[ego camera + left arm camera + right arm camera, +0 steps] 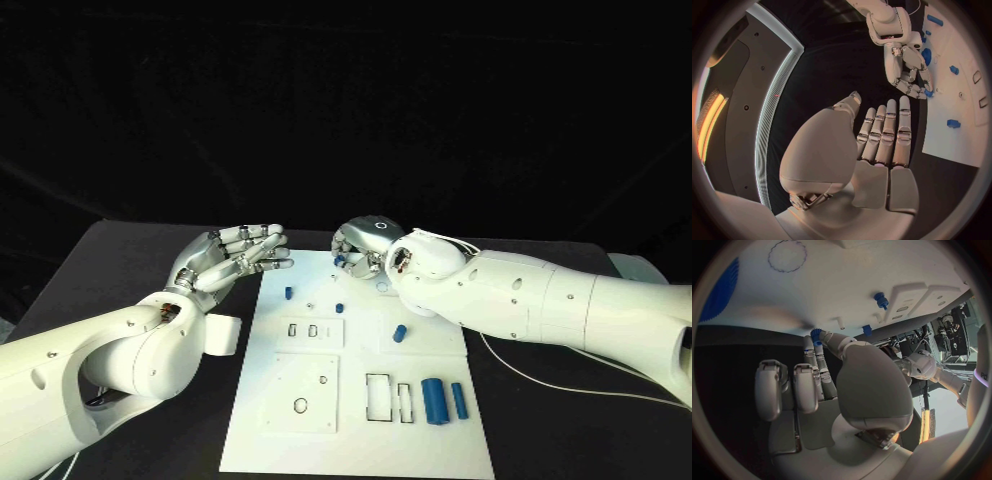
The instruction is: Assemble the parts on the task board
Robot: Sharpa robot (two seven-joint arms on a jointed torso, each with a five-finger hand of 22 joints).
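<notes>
The white task board (pixel 281 450) lies in the middle of the black table. My right hand (pixel 369 249) hovers over the board's far edge and pinches a small blue toothed part (pixel 816 333) between thumb and finger; the same part (pixel 340 262) shows under the hand. My left hand (pixel 238 255) is raised just off the board's far left corner, fingers straight and side by side (pixel 884 132), holding nothing. Small blue parts (pixel 289 293) (pixel 340 308) (pixel 401 332) stand on the far half. A thick blue cylinder (pixel 431 400) and a thinner one (pixel 459 400) lie near the right edge.
Rectangular slots (pixel 379 397) and round holes (pixel 300 405) are cut into raised plates on the board's near half. A thin cable (pixel 519 372) trails over the table to the right of the board. Bare table lies left of the board, under my left arm.
</notes>
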